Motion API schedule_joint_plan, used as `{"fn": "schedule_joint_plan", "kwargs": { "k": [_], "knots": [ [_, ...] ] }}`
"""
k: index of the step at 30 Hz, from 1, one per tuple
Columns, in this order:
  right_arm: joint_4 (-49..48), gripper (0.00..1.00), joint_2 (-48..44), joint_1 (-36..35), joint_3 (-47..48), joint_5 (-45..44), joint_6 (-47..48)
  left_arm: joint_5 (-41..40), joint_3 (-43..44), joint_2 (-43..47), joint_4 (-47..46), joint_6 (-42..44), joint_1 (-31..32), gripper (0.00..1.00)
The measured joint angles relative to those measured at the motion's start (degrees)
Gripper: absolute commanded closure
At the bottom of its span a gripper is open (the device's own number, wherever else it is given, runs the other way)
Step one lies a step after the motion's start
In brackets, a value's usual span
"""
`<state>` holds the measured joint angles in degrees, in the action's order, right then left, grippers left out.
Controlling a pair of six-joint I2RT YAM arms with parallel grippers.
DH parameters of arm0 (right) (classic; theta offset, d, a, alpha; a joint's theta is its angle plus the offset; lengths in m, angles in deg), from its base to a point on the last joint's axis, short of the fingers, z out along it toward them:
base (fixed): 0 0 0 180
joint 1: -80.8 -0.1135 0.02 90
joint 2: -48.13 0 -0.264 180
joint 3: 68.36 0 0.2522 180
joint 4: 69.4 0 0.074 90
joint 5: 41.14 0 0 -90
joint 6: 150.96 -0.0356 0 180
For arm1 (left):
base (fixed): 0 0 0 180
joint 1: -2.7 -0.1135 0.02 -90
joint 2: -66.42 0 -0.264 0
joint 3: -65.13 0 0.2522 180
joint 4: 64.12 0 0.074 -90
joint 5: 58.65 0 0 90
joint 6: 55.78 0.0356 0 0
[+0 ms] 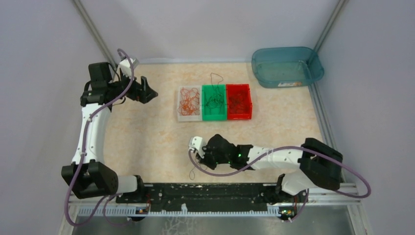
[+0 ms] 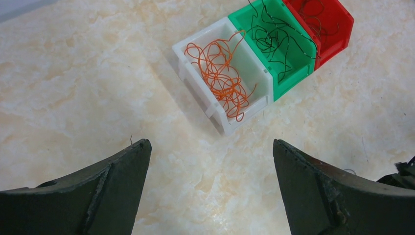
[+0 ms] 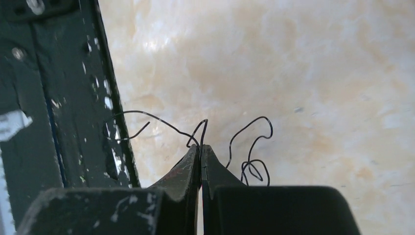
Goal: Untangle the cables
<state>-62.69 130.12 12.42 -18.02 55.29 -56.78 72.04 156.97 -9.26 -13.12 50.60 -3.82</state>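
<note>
My right pincer (image 3: 200,148) is clenched on a hair-thin curly black wire (image 3: 262,117) beside the black metal rail (image 3: 58,98). The wire seems featherlight and springy, best pinched mid-strand. My left pincer (image 2: 210,143) is released.

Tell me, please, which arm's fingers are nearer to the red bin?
Right. The right fingers, shut on a black wire, are in front of the red bin and to its left; the left fingers are farther left, beyond the white bin and green bin.
</note>
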Motion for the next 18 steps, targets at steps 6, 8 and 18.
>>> {"fn": "schedule_joint_plan", "kwargs": {
  "k": [6, 8, 18],
  "knots": [
    [3.8, 1.00, -9.4, 7.6, 7.5, 1.0, 0.7, 0.4, -3.5, 0.2, -0.9, 0.2, -0.3, 0.00],
    [4.3, 1.00, -11.5, 12.1, 11.3, 2.2, 1.0, 0.4, -4.9, 0.6, -1.5, 0.2, -0.4, 0.00],
    [2.0, 1.00, -2.8, 29.7, 25.9, 4.2, 1.2, -2.4, -8.6, 2.7, -5.2, -0.1, -0.9, 0.00]
  ]
}}
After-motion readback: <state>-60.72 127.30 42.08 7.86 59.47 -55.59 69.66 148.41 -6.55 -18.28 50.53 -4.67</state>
